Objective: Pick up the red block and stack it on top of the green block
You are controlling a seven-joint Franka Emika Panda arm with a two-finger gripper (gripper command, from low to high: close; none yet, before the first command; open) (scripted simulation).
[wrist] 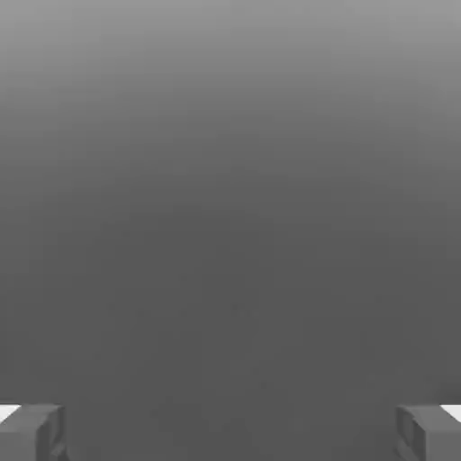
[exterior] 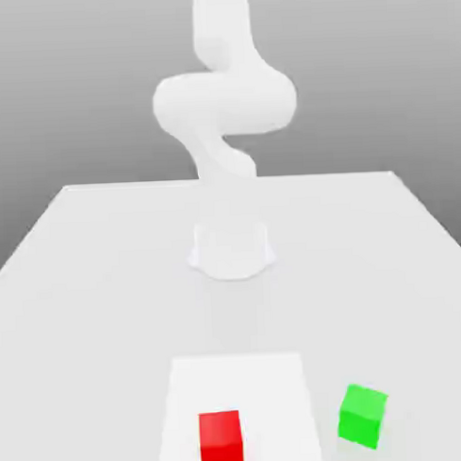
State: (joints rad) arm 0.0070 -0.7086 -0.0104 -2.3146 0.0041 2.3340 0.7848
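Note:
The red block [exterior: 222, 442] stands at the near edge of the white table [exterior: 85, 278], cut off by the exterior view's lower border. The green block [exterior: 362, 415] rests on the table to the exterior view's right of it, two blocks' widths or so away and turned slightly. The two blocks do not touch. In the hand view my gripper [wrist: 230, 432] is open, its two grey fingertips [wrist: 31, 432] far apart with nothing between them. Behind them is plain grey background, with no block in sight.
The white arm [exterior: 224, 102] rises from its round base [exterior: 231, 248] at the table's middle and bends upward out of the picture. A brighter white rectangular shape [exterior: 270, 393] lies around and behind the red block; I cannot tell what it is.

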